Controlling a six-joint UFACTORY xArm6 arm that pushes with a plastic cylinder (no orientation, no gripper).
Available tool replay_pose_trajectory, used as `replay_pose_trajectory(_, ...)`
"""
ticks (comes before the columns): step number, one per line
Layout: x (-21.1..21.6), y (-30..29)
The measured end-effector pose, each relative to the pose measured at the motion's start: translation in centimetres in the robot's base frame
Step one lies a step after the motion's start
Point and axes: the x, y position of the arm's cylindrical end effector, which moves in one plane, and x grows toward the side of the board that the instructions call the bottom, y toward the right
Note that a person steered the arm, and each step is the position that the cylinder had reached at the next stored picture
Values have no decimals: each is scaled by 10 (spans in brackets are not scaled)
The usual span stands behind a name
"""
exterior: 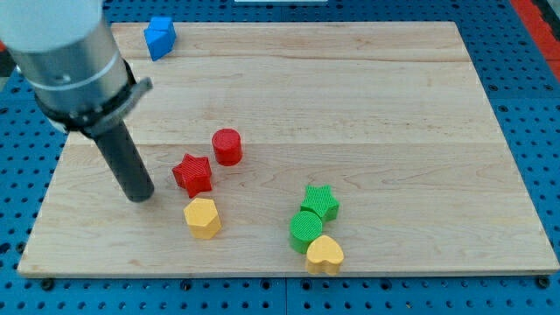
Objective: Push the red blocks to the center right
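A red star block (192, 174) lies left of the board's middle. A red cylinder block (227, 146) sits just up and to the right of it, close by. My tip (140, 198) rests on the board to the left of the red star, a short gap away and slightly lower. The dark rod rises from it up to the grey arm at the view's top left.
A yellow hexagon block (203, 218) lies just below the red star. A green star (320, 202), a green cylinder (305, 231) and a yellow heart (325, 255) cluster at the lower middle right. A blue block (159, 37) sits at the top left of the wooden board (394, 105).
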Motion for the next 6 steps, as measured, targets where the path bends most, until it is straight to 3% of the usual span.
replay_pose_trajectory(2, -68, 37)
replay_pose_trajectory(6, -99, 259)
